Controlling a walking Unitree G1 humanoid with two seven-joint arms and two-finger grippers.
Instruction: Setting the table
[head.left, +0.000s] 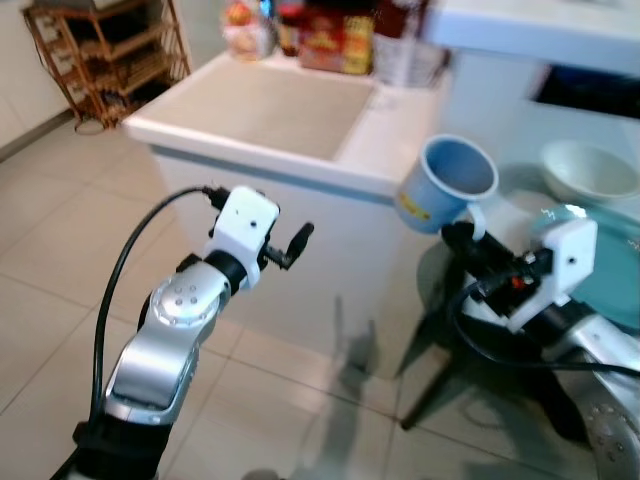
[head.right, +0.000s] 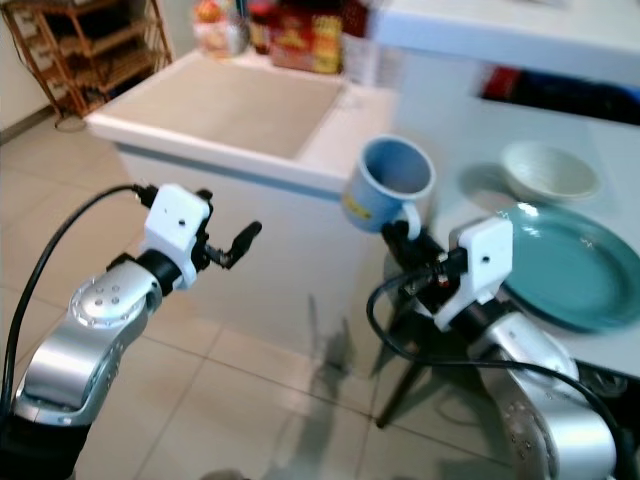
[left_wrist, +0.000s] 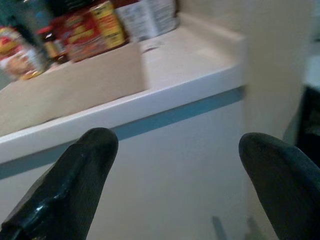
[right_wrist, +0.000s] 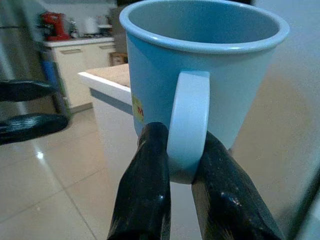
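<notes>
A light blue mug with a small yellow label hangs in the air, tilted, in front of a white counter. My right gripper is shut on the mug's handle, one black finger on each side. Beyond it a white table carries a teal plate and a white bowl. My left gripper is held out over the tiled floor to the left of the mug, open, with nothing between its fingers.
The white counter with a beige top stands ahead, with jars and packets at its far end. A wooden rack stands at the far left. Dark legs of the table rise from the tiled floor near my right arm.
</notes>
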